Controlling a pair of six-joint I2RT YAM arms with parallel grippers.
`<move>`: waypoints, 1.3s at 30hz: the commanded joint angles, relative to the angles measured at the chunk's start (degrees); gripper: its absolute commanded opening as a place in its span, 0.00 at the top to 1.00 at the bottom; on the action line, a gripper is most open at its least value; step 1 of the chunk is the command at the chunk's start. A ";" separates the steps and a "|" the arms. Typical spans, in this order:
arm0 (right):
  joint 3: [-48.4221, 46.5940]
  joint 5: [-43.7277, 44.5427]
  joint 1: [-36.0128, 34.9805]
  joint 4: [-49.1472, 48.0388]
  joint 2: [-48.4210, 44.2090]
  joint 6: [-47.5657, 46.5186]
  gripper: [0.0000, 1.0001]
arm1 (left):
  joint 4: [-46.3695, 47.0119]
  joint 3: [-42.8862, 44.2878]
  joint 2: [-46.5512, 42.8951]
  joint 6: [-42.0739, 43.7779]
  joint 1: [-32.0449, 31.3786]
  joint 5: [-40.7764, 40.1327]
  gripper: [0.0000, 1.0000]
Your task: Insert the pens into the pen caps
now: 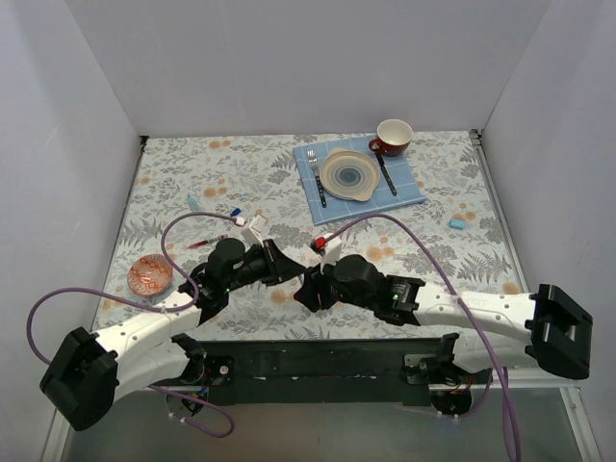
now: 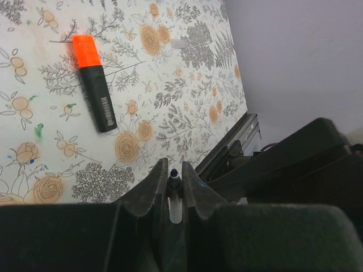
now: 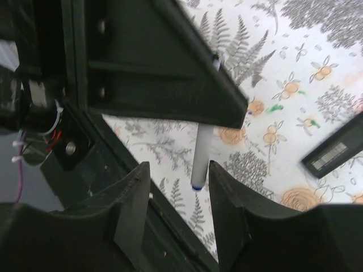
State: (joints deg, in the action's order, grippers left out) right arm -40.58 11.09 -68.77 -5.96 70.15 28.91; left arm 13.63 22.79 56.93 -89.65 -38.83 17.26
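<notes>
My left gripper is shut on a thin white-grey pen, dark tip poking out past the fingertips. In the right wrist view the same pen hangs from the left gripper's finger. Its blue end sits between the jaws of my open right gripper, touching neither. A black marker with an orange end lies flat on the table. From above, the left gripper and the right gripper meet at mid-table. A red pen, a light-blue marker and a light-blue cap lie apart.
A blue cloth at the back holds a plate, a fork and a knife. A red cup stands behind it. An orange patterned bowl sits at the left. Purple cables loop over both arms.
</notes>
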 commanded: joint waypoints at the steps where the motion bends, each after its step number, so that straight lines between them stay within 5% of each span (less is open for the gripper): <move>1: 4.79 -6.87 -0.05 -4.76 -5.71 1.50 0.46 | -2.99 6.47 -0.41 6.13 -0.11 3.57 1.00; 14: 8.32 -9.25 2.68 -8.98 -12.58 2.38 0.56 | -1.58 10.70 1.52 11.07 -0.11 14.56 1.00; 18: 9.72 -8.02 3.12 -10.13 -14.42 2.65 0.66 | -1.68 10.62 1.35 11.16 -0.11 15.00 1.00; 31: 9.55 -9.33 4.52 -12.23 -14.87 3.61 0.66 | 10.01 5.96 2.22 3.34 -0.11 17.81 1.00; 36: 10.17 -9.42 4.70 -13.29 -15.39 4.05 0.80 | 9.93 5.60 1.96 3.60 -0.11 17.73 1.00; 37: 10.34 -9.42 4.79 -13.38 -15.48 4.05 0.94 | 9.75 5.69 1.70 3.69 -0.11 17.64 1.00; 39: 10.87 -9.77 4.79 -14.17 -15.66 4.05 0.99 | 8.88 6.13 1.43 4.30 -0.11 17.55 1.00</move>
State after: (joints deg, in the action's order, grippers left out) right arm -30.35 2.11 -64.01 -15.42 55.86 33.17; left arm 22.28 28.73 59.44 -85.80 -38.81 33.91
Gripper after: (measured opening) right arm 0.079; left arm 0.094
